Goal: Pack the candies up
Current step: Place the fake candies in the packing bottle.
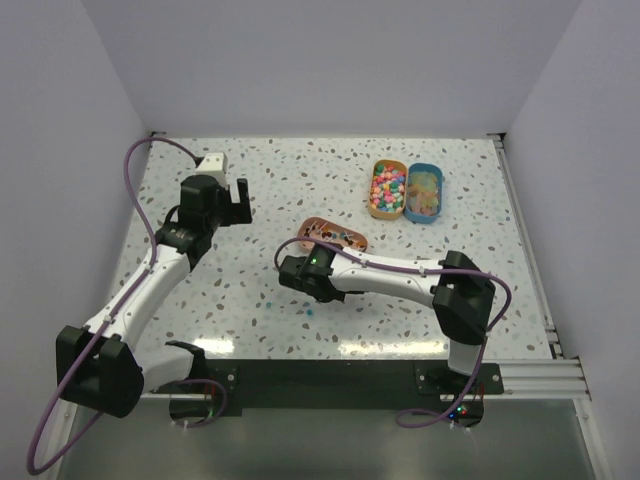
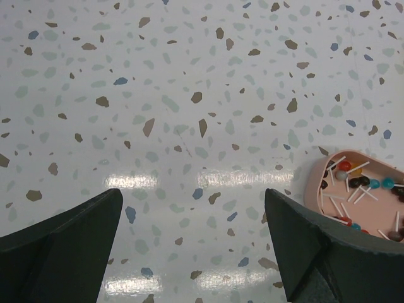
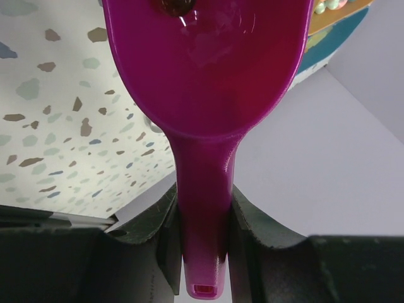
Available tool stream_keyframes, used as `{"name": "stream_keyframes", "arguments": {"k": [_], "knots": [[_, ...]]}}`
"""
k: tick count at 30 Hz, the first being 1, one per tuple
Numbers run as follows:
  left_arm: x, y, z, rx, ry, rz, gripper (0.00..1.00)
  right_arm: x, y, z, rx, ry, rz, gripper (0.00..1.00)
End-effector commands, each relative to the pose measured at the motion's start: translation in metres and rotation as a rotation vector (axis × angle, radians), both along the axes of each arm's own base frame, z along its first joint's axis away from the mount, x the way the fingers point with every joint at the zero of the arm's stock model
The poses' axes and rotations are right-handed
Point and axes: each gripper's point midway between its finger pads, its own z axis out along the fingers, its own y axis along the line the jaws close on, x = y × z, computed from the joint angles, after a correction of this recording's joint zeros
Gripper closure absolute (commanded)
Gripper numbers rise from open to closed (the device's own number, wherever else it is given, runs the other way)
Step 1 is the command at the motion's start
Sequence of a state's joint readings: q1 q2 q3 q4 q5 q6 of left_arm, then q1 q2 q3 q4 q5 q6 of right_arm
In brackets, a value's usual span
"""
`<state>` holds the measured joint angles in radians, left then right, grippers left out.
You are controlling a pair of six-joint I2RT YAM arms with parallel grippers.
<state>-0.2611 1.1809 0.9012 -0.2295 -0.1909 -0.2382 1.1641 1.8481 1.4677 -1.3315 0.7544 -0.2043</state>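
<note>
At the near side of the bench, the right gripper is closed partway on the handle of a purple scoop, which is pinched between its fingers. A dark bit sits in the scoop's bowl, cut off by the picture's edge. Just beyond, a pink tray holds the candies: small dark, red and blue heads on white sticks. A little farther on the left, the left gripper hangs wide apart over bare bench, holding nothing. Toward the far right, an orange tub of pastel sweets sits against a blue tub.
</note>
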Motion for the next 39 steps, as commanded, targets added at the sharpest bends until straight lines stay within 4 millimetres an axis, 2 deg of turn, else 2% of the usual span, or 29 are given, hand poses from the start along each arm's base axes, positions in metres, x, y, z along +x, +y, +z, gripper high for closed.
{"name": "stream_keyframes", "arguments": {"k": [1,8,14,18,23,29,36,39], "knots": [[0.003,0.005,0.013,0.014,-0.054,0.003,0.0,-0.002,-0.029,0.028,-0.142,-0.044,0.008,1.0],[0.003,0.004,0.011,0.011,-0.05,-0.002,0.0,0.005,-0.024,0.037,-0.148,-0.091,0.009,1.0],[0.003,0.003,0.011,0.01,-0.049,-0.008,0.0,0.0,-0.021,0.033,-0.177,-0.086,0.041,1.0],[0.002,0.002,0.011,0.01,-0.051,-0.012,0.0,0.001,-0.02,0.038,-0.19,-0.116,0.062,1.0],[0.003,0.002,0.012,0.009,-0.052,-0.016,0.0,-0.001,-0.011,0.036,-0.218,-0.126,0.103,1.0],[0.001,0.001,0.014,0.003,-0.06,-0.023,0.0,-0.004,-0.011,0.027,-0.268,-0.119,0.124,1.0],[-0.001,0.0,0.021,0.0,-0.081,-0.028,0.0,0.001,-0.005,0.037,-0.286,-0.193,0.157,1.0],[-0.002,0.0,0.025,0.0,-0.091,-0.03,0.0,0.0,-0.005,0.036,-0.295,-0.192,0.162,1.0]]}}
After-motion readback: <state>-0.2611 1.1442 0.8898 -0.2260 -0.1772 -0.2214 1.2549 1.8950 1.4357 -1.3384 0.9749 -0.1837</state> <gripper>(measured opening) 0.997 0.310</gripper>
